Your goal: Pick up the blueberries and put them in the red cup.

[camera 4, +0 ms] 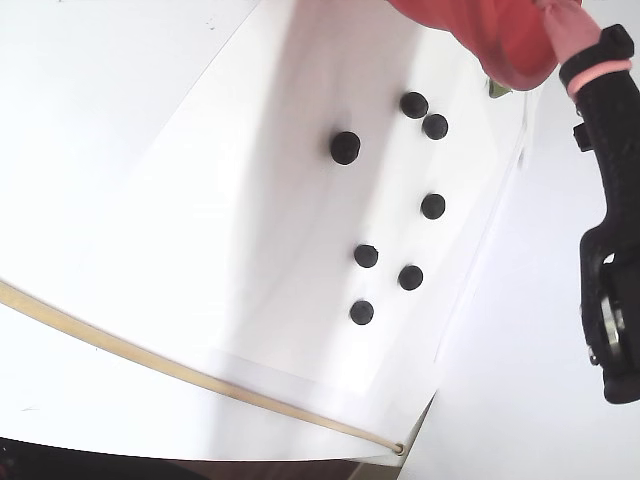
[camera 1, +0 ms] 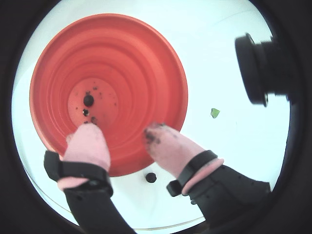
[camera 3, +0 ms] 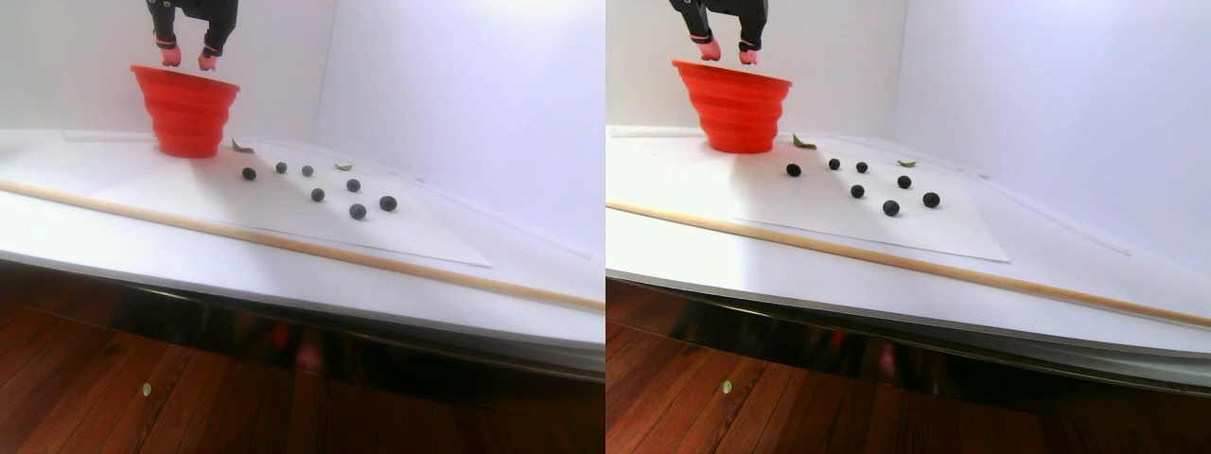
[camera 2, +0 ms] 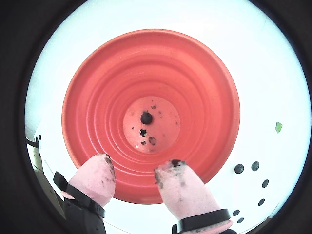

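One small matte blue-black blueberry (camera 2: 146, 117) was seen on the floor of the ribbed red-orange plastic cup (camera 2: 97, 87), the pink-tipped black gripper (camera 2: 134, 174) was held spread and empty at six o'clock of the rim, and seven berries (camera 4: 345, 147) were judged left on the white paper sheet (camera 4: 250, 250).

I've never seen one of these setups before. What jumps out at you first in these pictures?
The big red cup fills both wrist views, with one blueberry and dark smudges on its bottom. Just above its rim hangs the open gripper, its pink fingertips stained dark. In the fixed view, seven more blueberries lie scattered on the white sheet beside the cup.
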Controlling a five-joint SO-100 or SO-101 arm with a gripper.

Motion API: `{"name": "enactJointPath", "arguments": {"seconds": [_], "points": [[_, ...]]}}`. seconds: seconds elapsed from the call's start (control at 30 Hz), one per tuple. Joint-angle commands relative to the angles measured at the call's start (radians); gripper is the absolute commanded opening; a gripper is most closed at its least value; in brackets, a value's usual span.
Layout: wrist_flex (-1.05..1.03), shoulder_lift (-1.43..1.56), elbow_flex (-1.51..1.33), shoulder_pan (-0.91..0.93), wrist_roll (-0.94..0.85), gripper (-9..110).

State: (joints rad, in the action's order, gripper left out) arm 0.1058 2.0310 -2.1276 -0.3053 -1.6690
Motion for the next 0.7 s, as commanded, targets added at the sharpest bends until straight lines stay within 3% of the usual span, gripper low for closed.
{"name": "enactJointPath", "arguments": {"seconds": [0.0, 0.67], "points": [[-0.014, 0.141, 0.067, 0.023, 0.008, 16], [-0.130, 0.268, -0.012, 0.106, 0.014, 16]]}}
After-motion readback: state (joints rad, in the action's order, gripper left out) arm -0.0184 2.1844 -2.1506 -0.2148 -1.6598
